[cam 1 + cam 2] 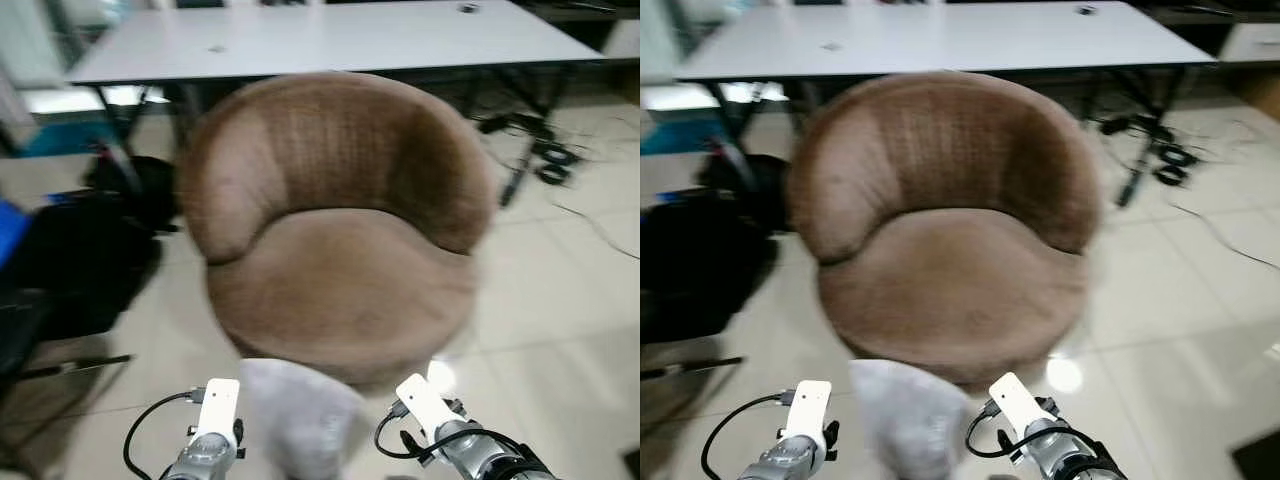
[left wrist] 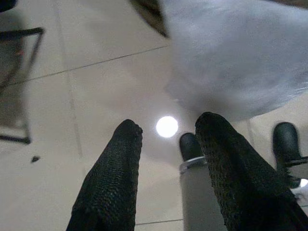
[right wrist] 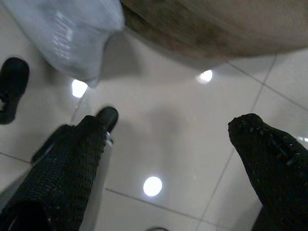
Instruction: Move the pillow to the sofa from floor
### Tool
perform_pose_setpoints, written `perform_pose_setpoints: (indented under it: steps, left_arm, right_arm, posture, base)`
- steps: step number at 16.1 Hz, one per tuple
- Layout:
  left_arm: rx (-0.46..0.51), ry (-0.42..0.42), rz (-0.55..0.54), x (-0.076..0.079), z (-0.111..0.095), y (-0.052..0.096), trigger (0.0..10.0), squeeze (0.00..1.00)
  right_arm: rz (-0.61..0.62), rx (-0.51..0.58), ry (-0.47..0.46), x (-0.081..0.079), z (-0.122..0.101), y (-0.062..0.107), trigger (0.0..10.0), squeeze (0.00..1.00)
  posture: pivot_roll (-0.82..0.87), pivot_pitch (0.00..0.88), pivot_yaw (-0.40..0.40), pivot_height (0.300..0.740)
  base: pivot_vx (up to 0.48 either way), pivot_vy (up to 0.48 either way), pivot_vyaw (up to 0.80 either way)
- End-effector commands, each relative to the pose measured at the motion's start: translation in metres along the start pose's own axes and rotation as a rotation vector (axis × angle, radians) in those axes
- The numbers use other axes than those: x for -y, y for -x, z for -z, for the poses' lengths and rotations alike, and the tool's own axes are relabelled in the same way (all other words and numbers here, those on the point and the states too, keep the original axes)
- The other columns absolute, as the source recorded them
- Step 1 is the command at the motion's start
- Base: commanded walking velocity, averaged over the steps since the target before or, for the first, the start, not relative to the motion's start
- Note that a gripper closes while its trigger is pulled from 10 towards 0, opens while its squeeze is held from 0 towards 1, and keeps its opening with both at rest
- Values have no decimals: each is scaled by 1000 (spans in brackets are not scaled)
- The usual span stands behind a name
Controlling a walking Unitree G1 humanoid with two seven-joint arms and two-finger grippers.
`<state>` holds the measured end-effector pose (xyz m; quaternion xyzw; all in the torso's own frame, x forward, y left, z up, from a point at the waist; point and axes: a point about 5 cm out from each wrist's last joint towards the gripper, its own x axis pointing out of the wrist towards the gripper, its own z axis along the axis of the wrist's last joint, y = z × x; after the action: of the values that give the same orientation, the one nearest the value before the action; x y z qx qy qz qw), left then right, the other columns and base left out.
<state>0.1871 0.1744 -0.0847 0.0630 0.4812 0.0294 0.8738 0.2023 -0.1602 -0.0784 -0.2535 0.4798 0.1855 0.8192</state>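
The pillow lies on the floor against the sofa base, between both arms (roughly equidistant); left tool and right tool hang released, empty.

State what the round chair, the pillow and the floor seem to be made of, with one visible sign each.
Round chair: probably brown plush or velvet-like fabric, matte and slightly ribbed on the backrest.
Pillow: seemingly soft pale grey cloth, since it sags and creases.
Floor: likely glazed tile, glossy with grout lines and mirrored lamp spots.
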Motion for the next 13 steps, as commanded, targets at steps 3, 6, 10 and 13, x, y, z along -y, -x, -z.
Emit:
perform_pose_setpoints:
  steps: [3,6,10,13]
  left_arm:
    - [-5,-2,1,3,2,0,10000,0]
    - [-6,-5,4,3,2,0,10000,0]
    - [-13,-4,6,3,3,0,10000,0]
    - [-12,-7,10,3,4,1,10000,0]
  right_arm:
    - [30,9,31,5,1,1,10000,0]
    - [34,14,45,5,1,1,10000,0]
    - [21,16,28,4,2,1,10000,0]
    - [8,21,24,3,2,1,10000,0]
  posture:
    - [-170,0,42,740]
    - [-170,0,42,740]
    - [-175,0,42,740]
    - [-176,0,43,740]
  base:
    - [0,0,0]
    - [185,0,0]
    - [480,0,0]
    - [160,0,0]
